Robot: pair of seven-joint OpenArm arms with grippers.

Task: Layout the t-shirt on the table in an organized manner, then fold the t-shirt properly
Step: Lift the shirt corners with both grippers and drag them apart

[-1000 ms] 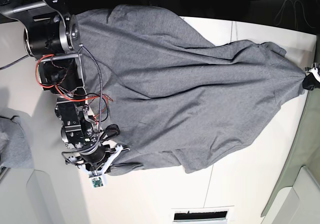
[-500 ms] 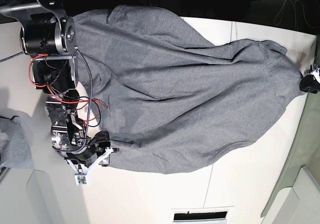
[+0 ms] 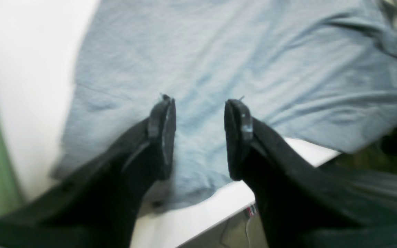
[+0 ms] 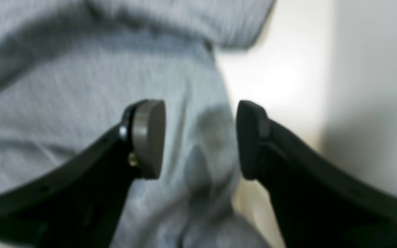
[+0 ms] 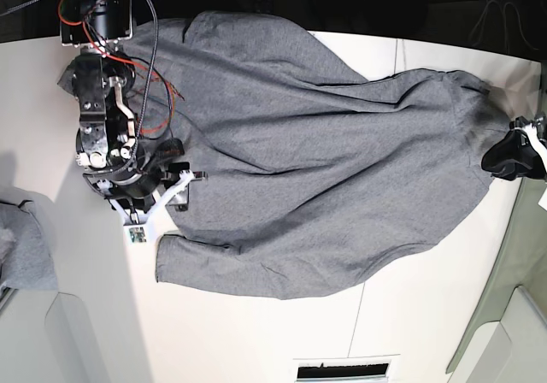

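The heather-grey t-shirt [image 5: 325, 169] lies spread across the white table [image 5: 256, 332], with its top part hanging past the far edge. My right gripper [image 5: 181, 186] is at the shirt's left side, above its loose corner. In the right wrist view it [image 4: 200, 110] is open, with the cloth [image 4: 81, 75] beneath it and not held. My left gripper [image 5: 500, 156] is at the shirt's right end. In the left wrist view it [image 3: 200, 103] is open over the cloth [image 3: 219, 62], near the table's edge [image 3: 191, 220].
A scrap of similar grey cloth [image 5: 21, 246] lies at the left edge. Pale bin-like corner pieces [image 5: 85, 340] [image 5: 504, 340] stand at the bottom. A white box with a dark slot [image 5: 346, 368] is at bottom centre. A green surface [image 5: 526, 255] runs along the right.
My right arm has swung towards the top of the base view and let go of the shirt's lower-left corner, which now lies flat. My left gripper has released the right end.
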